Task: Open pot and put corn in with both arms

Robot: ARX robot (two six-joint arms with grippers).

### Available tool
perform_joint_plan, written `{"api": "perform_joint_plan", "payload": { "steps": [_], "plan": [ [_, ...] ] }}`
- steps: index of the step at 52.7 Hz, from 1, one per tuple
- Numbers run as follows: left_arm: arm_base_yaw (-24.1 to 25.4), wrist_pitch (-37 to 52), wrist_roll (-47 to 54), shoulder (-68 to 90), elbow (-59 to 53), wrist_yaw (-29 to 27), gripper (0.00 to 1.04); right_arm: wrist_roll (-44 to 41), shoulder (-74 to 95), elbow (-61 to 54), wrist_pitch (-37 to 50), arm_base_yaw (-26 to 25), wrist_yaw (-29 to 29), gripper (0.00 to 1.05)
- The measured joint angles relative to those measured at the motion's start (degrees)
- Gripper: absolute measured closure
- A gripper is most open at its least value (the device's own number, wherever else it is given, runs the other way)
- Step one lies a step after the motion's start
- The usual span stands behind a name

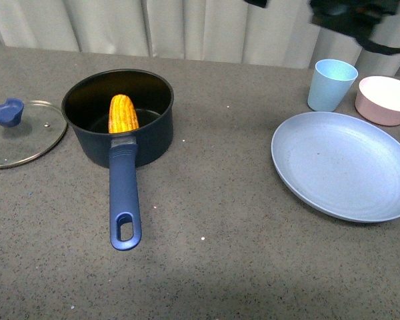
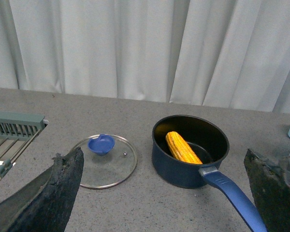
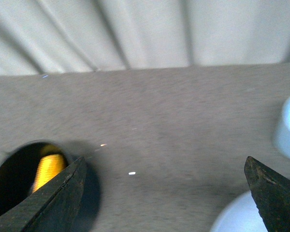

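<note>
**Corn is sitting in the open pot; both arms are clear and empty**

Going left to right across my front view, I am seeing the glass lid (image 1: 20, 137) lying flat on the grey table (image 1: 213, 253), just beside the pot (image 1: 147, 143) and not on it, its blue knob (image 1: 5, 112) facing up. So I am judging the opening step done. Next, the corn (image 1: 123, 114) is resting inside the pot, its lower end toward the near wall by the handle (image 1: 124, 200). That makes the placing step look done too; I am reading the task as essentially complete, with only pulling the arms away left, if anything.

The cob's long axis is running roughly along the line of the handle, near to far from the robot, tilted rather than flat: the end away from the handle is raised, the other is dipping toward the pot floor. The handle itself is pointing toward the robot.

Further right, a blue plate (image 1: 343, 167), a light blue cup (image 1: 330, 85) and a pink bowl (image 1: 385, 100) are standing well apart from the pot.

The left gripper (image 2: 162, 193) is hovering spread wide with nothing between its fingers. The right gripper (image 3: 164, 198) is likewise gaping and empty, though its wrist picture is blurred.
</note>
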Motion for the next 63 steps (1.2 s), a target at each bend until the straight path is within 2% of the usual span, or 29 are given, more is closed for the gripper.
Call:
{"api": "perform_joint_plan", "payload": {
  "steps": [11,23,35,36,38,41,42,44,49,61,63],
  "plan": [
    [0.0,0.0,0.0,0.0,0.0,0.0,0.06,-7.6,-15.9,-22.5,11.8,-4.5,15.2,0.09],
    [0.0,0.0,0.0,0.0,0.0,0.0,0.06,-9.2,-31.5,-39.8,15.3,-8.7,22.3,0.09],
    [0.0,0.0,0.0,0.0,0.0,0.0,0.06,-9.8,-44.4,-51.2,15.5,-11.5,25.2,0.09],
    [0.0,0.0,0.0,0.0,0.0,0.0,0.06,-10.0,-45.0,-52.4,16.5,-12.1,24.0,0.10],
    [0.0,0.0,0.0,0.0,0.0,0.0,0.06,-12.3,-45.0,-56.2,25.0,-14.8,15.9,0.16],
    [0.0,0.0,0.0,0.0,0.0,0.0,0.06,-14.8,-45.0,-60.5,34.6,-17.3,6.9,0.25],
    [0.0,0.0,0.0,-0.1,0.0,0.0,0.06,-15.0,-45.0,-61.2,36.1,-17.6,6.2,0.27],
    [0.0,0.0,0.0,0.0,0.0,0.0,0.06,-16.3,-46.1,-63.2,40.2,-18.3,1.4,0.34],
    [0.0,0.0,0.0,0.0,0.0,0.0,0.06,-17.6,-49.8,-64.2,40.6,-18.5,-1.4,0.48],
    [0.0,0.0,0.0,0.0,0.0,0.0,0.06,-18.6,-58.6,-66.6,34.0,-18.8,-1.5,0.84],
    [0.0,0.0,0.0,0.0,0.0,0.0,0.06,-18.6,-60.9,-67.0,32.2,-18.8,-1.5,0.93]
  ]
}}
